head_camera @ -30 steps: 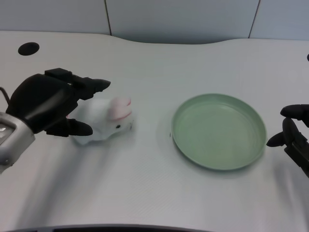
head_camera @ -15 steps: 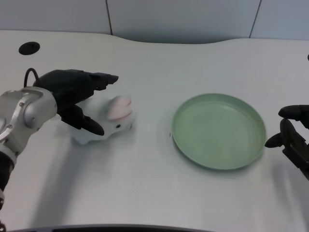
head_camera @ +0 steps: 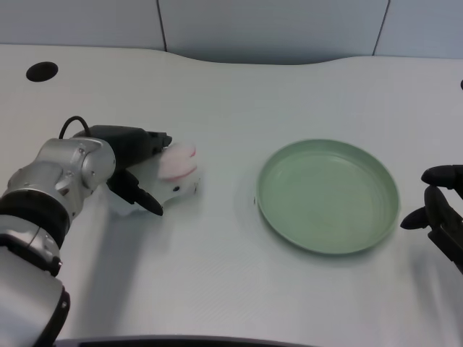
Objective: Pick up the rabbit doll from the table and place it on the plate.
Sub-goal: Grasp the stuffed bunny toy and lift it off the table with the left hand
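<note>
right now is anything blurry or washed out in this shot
Head view: the white rabbit doll nearly blends into the white table, its edges soft beside the left hand; the green plate reads sharp, with only a faint sheen inside.

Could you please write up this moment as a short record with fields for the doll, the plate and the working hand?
rabbit doll: white with pink ears, on the white table, left of the plate
plate: green, round, nothing on it
left hand: fingers around the doll's rear half, one over its top and one along its front
hold: cannot tell whether the doll is firmly gripped; not lifted
task state: doll not yet on plate
</note>
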You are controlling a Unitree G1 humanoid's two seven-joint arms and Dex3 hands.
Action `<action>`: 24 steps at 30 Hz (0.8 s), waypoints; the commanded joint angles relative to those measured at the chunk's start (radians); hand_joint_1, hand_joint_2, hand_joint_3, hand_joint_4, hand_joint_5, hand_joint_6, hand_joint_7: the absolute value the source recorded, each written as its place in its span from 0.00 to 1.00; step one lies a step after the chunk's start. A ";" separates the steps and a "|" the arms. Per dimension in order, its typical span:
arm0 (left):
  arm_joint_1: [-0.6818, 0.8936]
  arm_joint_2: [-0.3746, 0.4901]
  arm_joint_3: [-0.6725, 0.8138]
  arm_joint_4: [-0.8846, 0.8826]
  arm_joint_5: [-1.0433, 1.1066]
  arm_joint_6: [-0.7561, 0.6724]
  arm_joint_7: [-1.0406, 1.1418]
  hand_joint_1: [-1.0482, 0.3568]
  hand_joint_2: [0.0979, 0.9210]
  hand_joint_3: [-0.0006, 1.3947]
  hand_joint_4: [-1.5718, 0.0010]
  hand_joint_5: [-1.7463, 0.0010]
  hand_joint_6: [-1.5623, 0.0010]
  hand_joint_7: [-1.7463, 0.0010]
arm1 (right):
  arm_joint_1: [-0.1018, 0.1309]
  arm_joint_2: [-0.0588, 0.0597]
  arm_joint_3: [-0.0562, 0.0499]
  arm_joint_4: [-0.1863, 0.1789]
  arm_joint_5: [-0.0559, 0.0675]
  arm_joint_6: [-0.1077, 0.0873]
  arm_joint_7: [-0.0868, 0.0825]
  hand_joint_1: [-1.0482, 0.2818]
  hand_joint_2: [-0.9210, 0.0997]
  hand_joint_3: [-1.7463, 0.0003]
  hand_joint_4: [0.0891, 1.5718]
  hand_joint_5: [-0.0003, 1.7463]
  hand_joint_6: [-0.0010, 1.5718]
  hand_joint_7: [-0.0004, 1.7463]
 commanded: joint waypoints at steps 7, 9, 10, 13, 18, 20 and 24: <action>-0.026 -0.021 -0.085 0.059 0.060 0.049 0.078 0.04 0.94 0.00 1.00 1.00 1.00 1.00 | 0.047 -0.012 -0.002 -0.065 -0.001 0.024 -0.011 0.59 0.00 0.63 0.16 1.00 0.08 0.93; -0.026 -0.026 -0.120 0.068 0.091 0.066 0.099 0.03 0.92 0.00 1.00 1.00 1.00 1.00 | 0.067 -0.012 -0.001 -0.090 0.008 0.028 0.000 0.59 0.00 0.63 0.16 1.00 0.08 0.93; -0.022 -0.028 -0.135 0.071 0.105 0.070 0.120 0.03 0.91 0.00 1.00 1.00 0.99 1.00 | 0.075 -0.013 -0.001 -0.101 0.012 0.028 0.004 0.59 0.00 0.63 0.16 1.00 0.07 0.93; -0.019 -0.030 -0.152 0.077 0.114 0.070 0.151 0.05 0.91 0.00 1.00 1.00 0.99 1.00 | 0.084 -0.013 -0.002 -0.112 0.014 0.030 0.008 0.59 0.00 0.63 0.16 1.00 0.07 0.92; 0.019 -0.034 -0.178 0.088 0.130 0.049 0.299 0.18 0.87 0.00 0.92 0.97 0.93 0.98 | 0.102 -0.011 -0.004 -0.129 0.014 0.026 0.012 0.59 0.00 0.63 0.17 1.00 0.08 0.92; 0.019 -0.035 -0.182 0.091 0.128 0.048 0.308 0.19 0.87 0.00 0.91 0.97 0.93 0.98 | 0.102 -0.011 -0.004 -0.130 0.014 0.027 0.012 0.59 0.00 0.63 0.17 1.00 0.08 0.92; 0.052 -0.041 -0.147 0.094 0.089 0.014 0.413 0.42 0.81 0.00 0.74 0.88 0.70 0.95 | 0.107 -0.007 -0.013 -0.133 0.037 0.032 0.018 0.60 0.00 0.62 0.17 1.00 0.07 0.92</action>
